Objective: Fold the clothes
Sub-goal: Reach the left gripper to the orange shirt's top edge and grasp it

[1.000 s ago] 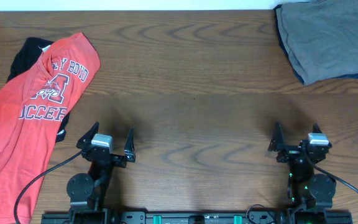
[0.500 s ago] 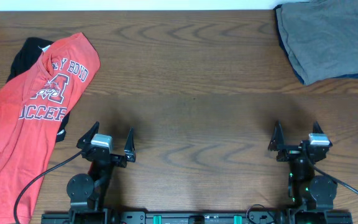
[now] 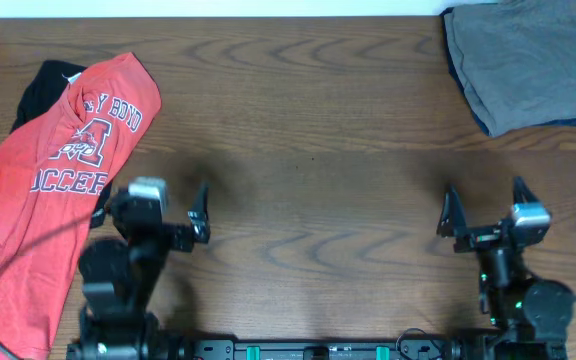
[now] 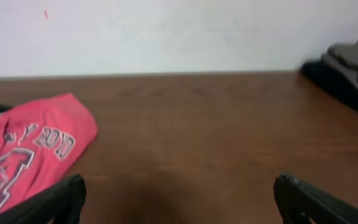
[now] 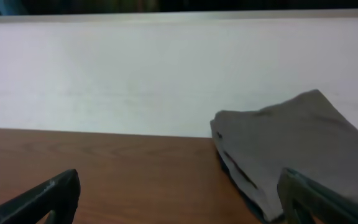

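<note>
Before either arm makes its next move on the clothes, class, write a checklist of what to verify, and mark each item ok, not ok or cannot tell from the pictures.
1. Left hand open, holding nothing: ok.
2. Right hand open, holding nothing: ok.
3. Red-orange T-shirt lying flat: not ok; rumpled, draped over the black garment.
4. The black garment free to grasp: not ok; mostly under the T-shirt.
5. T-shirt's lower hem located: cannot tell; it runs out of the overhead view.
6. Grey folded pile apart from the work: ok; far right corner of the table.
</note>
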